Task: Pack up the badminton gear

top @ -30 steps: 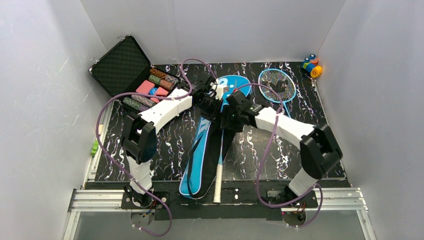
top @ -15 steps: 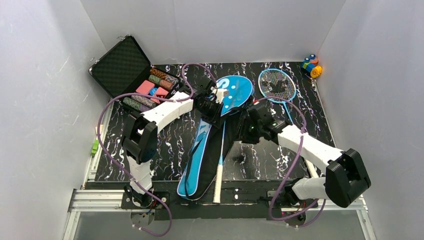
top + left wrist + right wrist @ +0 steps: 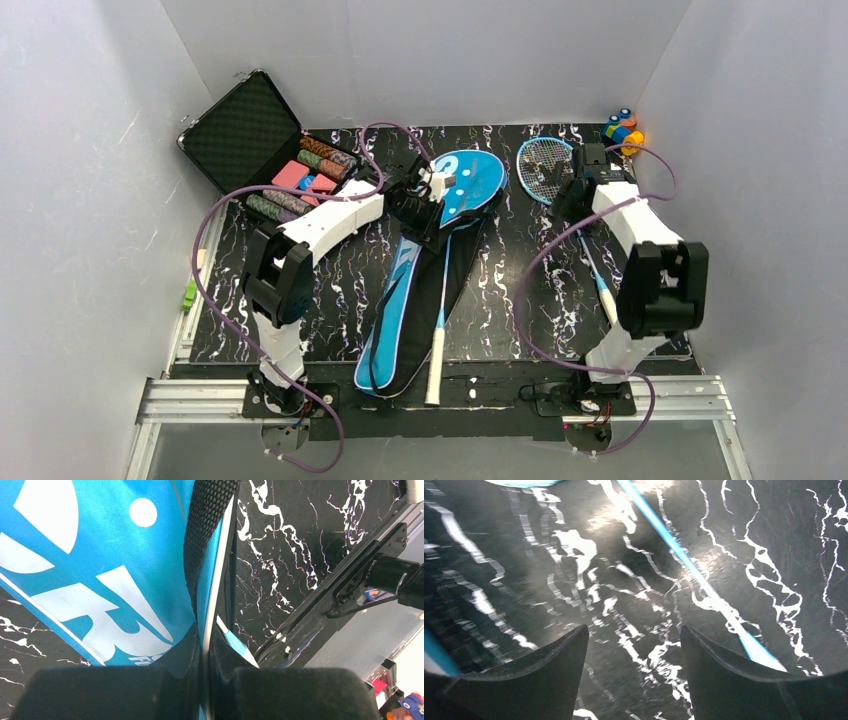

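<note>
Now that your right gripper point(image 3: 634, 632) has swung off the bag point(image 3: 478, 178) and hangs open with the shaft of the second racket point(image 3: 684, 555) just below it, while your left gripper point(image 3: 206, 652) stays clamped on the bag's rim, judge the first racket point(image 3: 436, 362) stowed and this one next.

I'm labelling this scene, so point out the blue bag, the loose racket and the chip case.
blue bag point(image 3: 480, 180): top view, head panel
loose racket point(image 3: 538, 168): top view, strings
chip case point(image 3: 243, 130): top view, open lid
</note>
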You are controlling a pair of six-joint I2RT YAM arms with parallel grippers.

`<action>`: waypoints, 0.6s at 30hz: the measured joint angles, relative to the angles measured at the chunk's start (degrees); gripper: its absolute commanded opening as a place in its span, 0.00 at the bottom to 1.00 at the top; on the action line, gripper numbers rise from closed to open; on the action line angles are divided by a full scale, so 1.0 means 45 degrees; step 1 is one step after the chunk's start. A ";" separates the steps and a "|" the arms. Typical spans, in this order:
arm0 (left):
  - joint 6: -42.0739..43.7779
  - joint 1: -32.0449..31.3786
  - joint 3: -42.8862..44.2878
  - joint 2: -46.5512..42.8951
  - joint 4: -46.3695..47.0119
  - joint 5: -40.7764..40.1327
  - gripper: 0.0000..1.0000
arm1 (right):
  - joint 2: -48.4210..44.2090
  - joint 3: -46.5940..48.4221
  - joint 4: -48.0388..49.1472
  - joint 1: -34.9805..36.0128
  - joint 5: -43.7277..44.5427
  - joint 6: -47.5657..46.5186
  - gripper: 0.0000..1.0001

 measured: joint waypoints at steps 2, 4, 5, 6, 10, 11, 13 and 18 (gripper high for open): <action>-0.0005 0.0068 0.0005 0.0000 -0.0039 0.0000 0.00 | 0.0962 0.0194 -0.0126 -0.0287 0.0248 -0.0369 0.76; -0.0005 0.0126 0.0005 -0.0005 -0.0049 0.0000 0.00 | 0.1564 0.0214 -0.0287 -0.0534 0.0393 -0.0641 0.76; -0.0005 0.0170 0.0005 -0.0010 -0.0049 0.0000 0.00 | 0.1768 0.0214 -0.0389 -0.0651 0.0442 -0.0777 0.76; -0.0010 0.0204 0.0005 -0.0015 -0.0049 0.0000 0.00 | 0.1909 0.0214 -0.0447 -0.0792 0.0461 -0.0865 0.76; -0.0044 0.0306 0.0005 -0.0024 -0.0053 0.0000 0.00 | 0.2098 0.0238 -0.0525 -0.1559 0.0379 -0.1122 0.75; -0.0049 0.0330 0.0005 -0.0024 -0.0053 0.0000 0.00 | 0.2113 0.0257 -0.0544 -0.1685 0.0340 -0.1146 0.75; -0.0073 0.0359 0.0010 -0.0039 -0.0058 0.0000 0.00 | 0.2239 0.0393 -0.0573 -0.1996 0.0282 -0.1185 0.74; -0.0087 0.0432 0.0019 -0.0112 -0.0141 0.0000 0.00 | 0.2987 0.0563 -0.0559 -0.2064 -0.0024 -0.1292 0.68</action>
